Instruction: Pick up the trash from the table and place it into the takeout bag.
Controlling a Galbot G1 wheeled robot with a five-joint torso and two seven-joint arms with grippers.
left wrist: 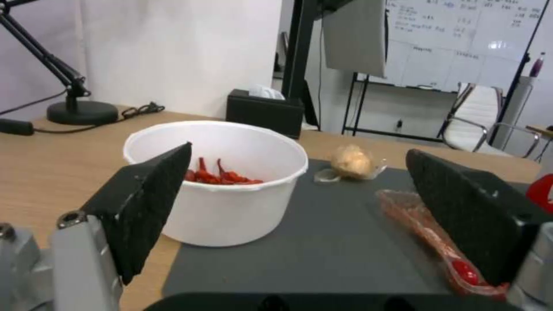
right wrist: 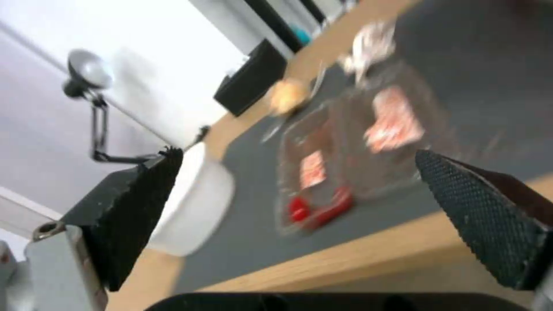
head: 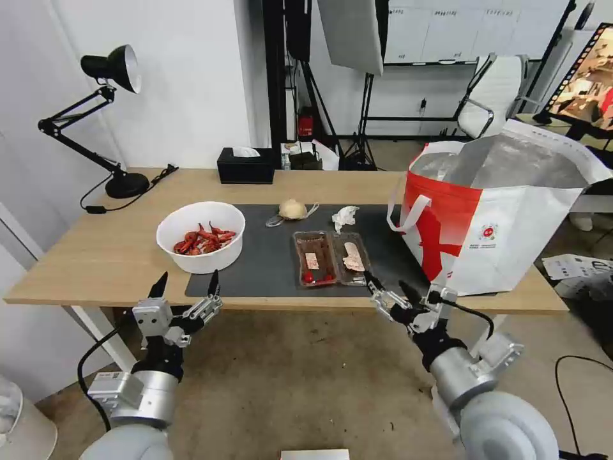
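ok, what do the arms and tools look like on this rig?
Both arms are silver-grey cylindrical links with rounded joints. Left tool and right tool each have a silver metal body and two black pointed fingers with knurled inner pads. A black cable loops along each forearm; the left arm carries a small boxy grey module with a label.

Bowl (head: 201, 236), tray (head: 331, 257), tissue (head: 345, 216) (crumpled) beside upright bag (head: 504, 217).
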